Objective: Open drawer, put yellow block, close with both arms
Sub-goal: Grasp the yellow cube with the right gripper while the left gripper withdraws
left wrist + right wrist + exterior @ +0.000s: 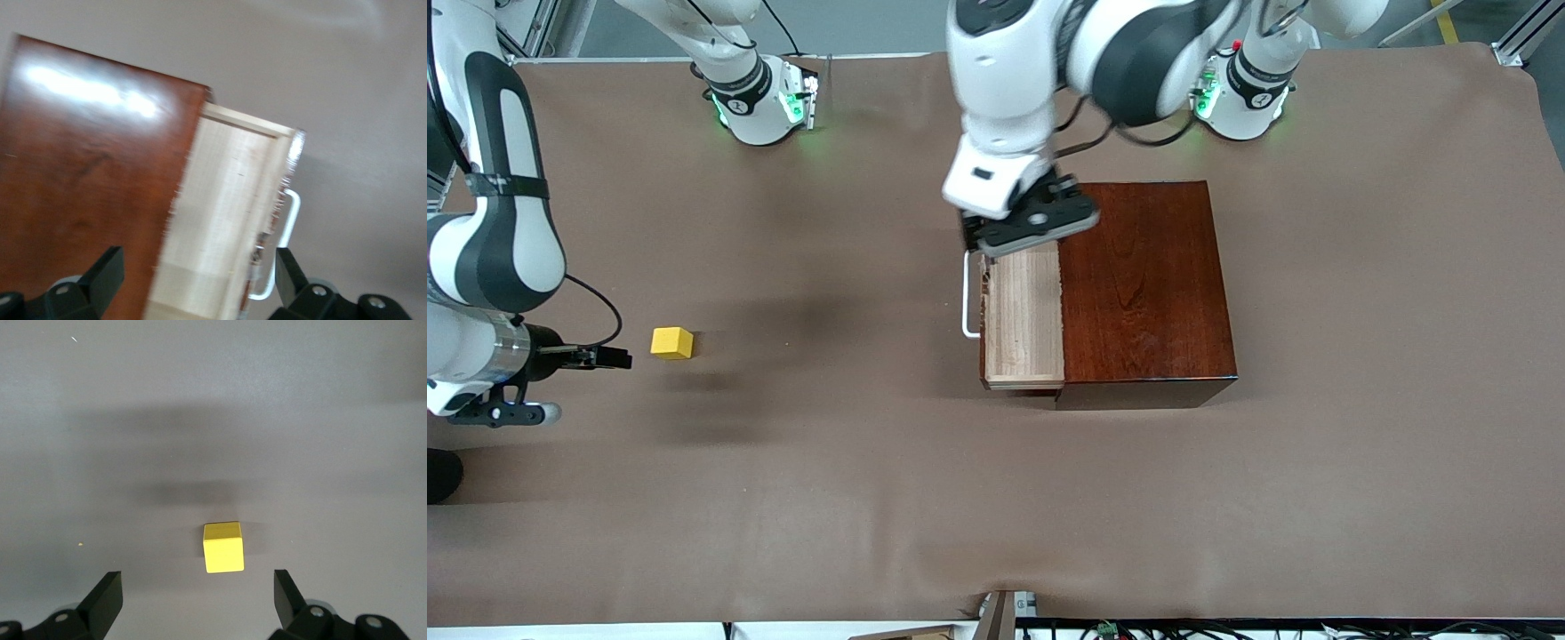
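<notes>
The dark mahogany box (1147,284) stands mid-table with its drawer (1023,311) partly pulled out toward the right arm's end, showing the empty pale tray and the white handle (967,302). My left gripper (1024,233) hovers open and empty over the drawer's end farther from the front camera. The left wrist view shows the tray (220,220), the handle (287,233) and the box top (87,180) below the left gripper (198,280). The yellow block (671,342) lies on the table toward the right arm's end. My right gripper (609,357) is open beside it, apart from it. In the right wrist view the block (223,548) lies just ahead of the gripper (198,600).
A brown mat (871,498) covers the whole table. The two arm bases (760,98) (1245,89) stand along the edge farthest from the front camera. Nothing else lies on the mat except a round black object at the right arm's end.
</notes>
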Robot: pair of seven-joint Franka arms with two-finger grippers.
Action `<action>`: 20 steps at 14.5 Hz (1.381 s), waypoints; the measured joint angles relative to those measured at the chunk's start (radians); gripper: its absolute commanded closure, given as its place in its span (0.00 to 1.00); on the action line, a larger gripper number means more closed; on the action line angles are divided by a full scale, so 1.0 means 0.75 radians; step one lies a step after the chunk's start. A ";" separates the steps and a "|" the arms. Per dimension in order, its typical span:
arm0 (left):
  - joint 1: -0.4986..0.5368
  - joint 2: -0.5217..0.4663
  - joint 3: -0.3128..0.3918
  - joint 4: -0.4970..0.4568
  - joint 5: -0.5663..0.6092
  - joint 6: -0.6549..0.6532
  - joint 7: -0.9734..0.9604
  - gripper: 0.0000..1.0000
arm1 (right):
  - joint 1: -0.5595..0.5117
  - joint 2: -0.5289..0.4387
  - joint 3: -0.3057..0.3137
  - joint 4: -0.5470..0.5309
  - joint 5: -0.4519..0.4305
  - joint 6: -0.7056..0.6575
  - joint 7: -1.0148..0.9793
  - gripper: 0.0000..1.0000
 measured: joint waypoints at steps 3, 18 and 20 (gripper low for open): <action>0.089 -0.094 0.003 -0.003 0.000 -0.133 0.049 0.00 | -0.007 0.000 -0.002 -0.072 -0.001 0.066 0.000 0.00; 0.600 -0.388 -0.001 -0.077 -0.002 -0.463 0.980 0.00 | -0.065 0.019 -0.005 -0.484 -0.001 0.588 -0.001 0.00; 0.663 -0.415 -0.001 -0.108 -0.003 -0.465 1.058 0.00 | -0.068 0.022 -0.005 -0.530 -0.001 0.639 -0.001 0.00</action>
